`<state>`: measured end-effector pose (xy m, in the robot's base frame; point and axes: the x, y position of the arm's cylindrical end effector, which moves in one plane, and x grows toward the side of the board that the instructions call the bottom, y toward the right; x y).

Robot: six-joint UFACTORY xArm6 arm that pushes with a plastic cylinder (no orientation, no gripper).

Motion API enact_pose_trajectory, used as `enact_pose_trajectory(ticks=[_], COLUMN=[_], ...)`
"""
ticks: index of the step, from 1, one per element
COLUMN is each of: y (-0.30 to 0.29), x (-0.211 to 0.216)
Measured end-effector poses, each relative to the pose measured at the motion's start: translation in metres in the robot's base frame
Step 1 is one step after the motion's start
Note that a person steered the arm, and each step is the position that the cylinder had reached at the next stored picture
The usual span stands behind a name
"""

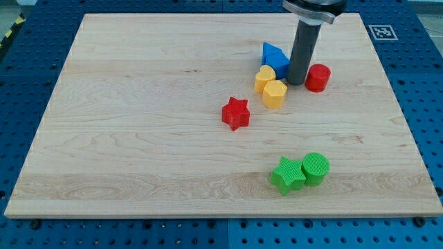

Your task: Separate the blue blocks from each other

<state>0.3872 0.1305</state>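
Note:
One blue block [274,57] shows near the view's top, right of centre; it looks angular, perhaps two blue pieces pressed together, but I cannot tell. My tip [296,83] rests on the board just right of the blue block, between it and a red cylinder [318,77]. The rod hides part of the blue block's right side. Two yellow blocks, a heart-like one [264,79] and a hexagonal one [275,93], sit directly below the blue block, touching each other.
A red star [235,113] lies below left of the yellow blocks. A green star [287,175] and a green cylinder [315,168] touch near the view's bottom. The wooden board [138,138] lies on a blue perforated table.

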Motion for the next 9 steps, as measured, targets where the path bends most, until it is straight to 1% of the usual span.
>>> enact_pose_trajectory(ticks=[2, 3, 6, 7, 8, 9], y=[0.019, 0.019, 0.018, 0.014, -0.019, -0.038], x=[-0.003, -0.008, -0.045, -0.048, -0.048, -0.048])
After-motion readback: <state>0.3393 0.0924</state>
